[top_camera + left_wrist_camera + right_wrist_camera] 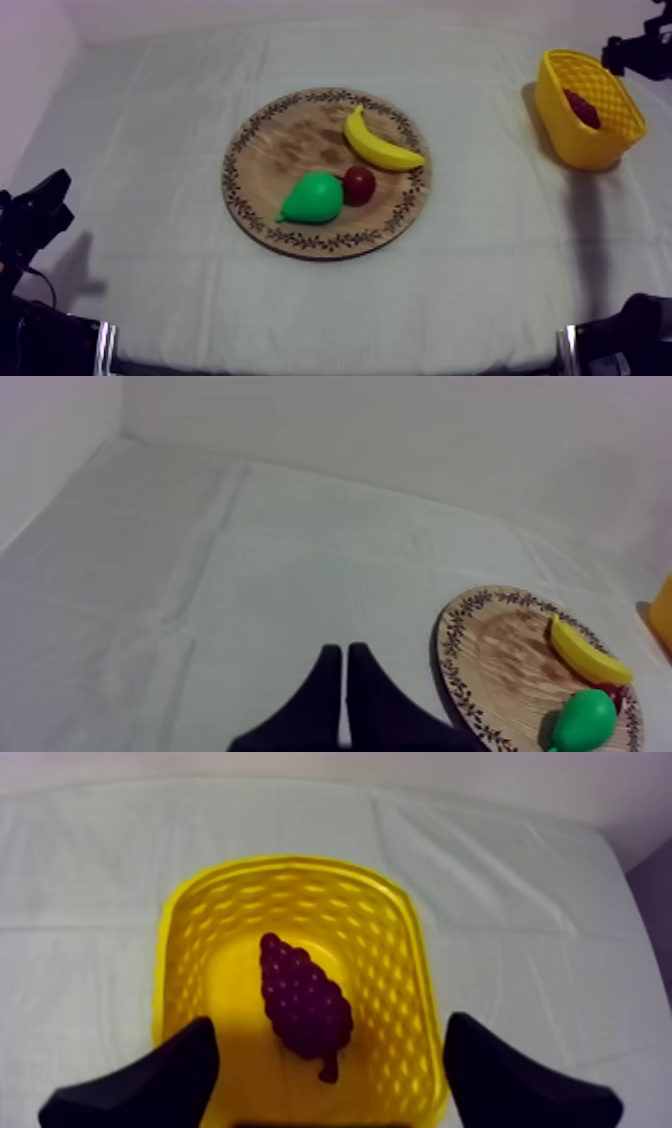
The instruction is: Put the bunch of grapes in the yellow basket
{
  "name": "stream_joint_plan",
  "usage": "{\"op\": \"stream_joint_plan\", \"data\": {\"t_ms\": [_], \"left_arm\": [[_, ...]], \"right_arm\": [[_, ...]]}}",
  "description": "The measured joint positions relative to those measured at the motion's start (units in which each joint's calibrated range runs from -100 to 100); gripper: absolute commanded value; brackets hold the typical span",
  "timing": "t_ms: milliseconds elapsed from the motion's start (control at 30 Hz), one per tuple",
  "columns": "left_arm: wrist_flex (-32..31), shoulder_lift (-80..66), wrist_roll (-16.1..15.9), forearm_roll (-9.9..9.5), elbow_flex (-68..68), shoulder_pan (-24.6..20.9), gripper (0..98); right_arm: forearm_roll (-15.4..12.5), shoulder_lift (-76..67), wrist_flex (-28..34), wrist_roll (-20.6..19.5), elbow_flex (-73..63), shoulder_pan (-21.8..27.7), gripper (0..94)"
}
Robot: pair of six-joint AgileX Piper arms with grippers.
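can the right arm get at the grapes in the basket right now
Probably yes: the right gripper is open just above the yellow basket, and the bunch of grapes lies alone on the basket floor below it, with nothing covering it.

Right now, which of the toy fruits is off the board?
The bunch of grapes: it lies alone inside the yellow basket, while the banana, pear and small red fruit all sit on the wooden board.

A table (150,290) under a creased grey-white cloth (90,862) spans the scene. A plain pale wall (400,426) rises at its far edge and left side, in soft, even light.
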Motion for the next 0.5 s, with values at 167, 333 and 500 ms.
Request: {"op": "stream_joint_plan", "data": {"t_ms": [167,333,500], "left_arm": [[0.0,0.0,0.0,0.00,0.0,0.0,0.1],[0.0,0.0,0.0,0.00,0.0,0.0,0.1],[0.0,0.0,0.0,0.00,0.0,0.0,0.1]], "right_arm": [[0.6,-9.0,-2.0,0.4,8.2,-0.5,57.4],[0.9,-18.4,-2.8,0.8,16.6,-1.4,54.9],[1.2,-28.0,-3.1,0.9,25.5,-3.0,51.3]]}}
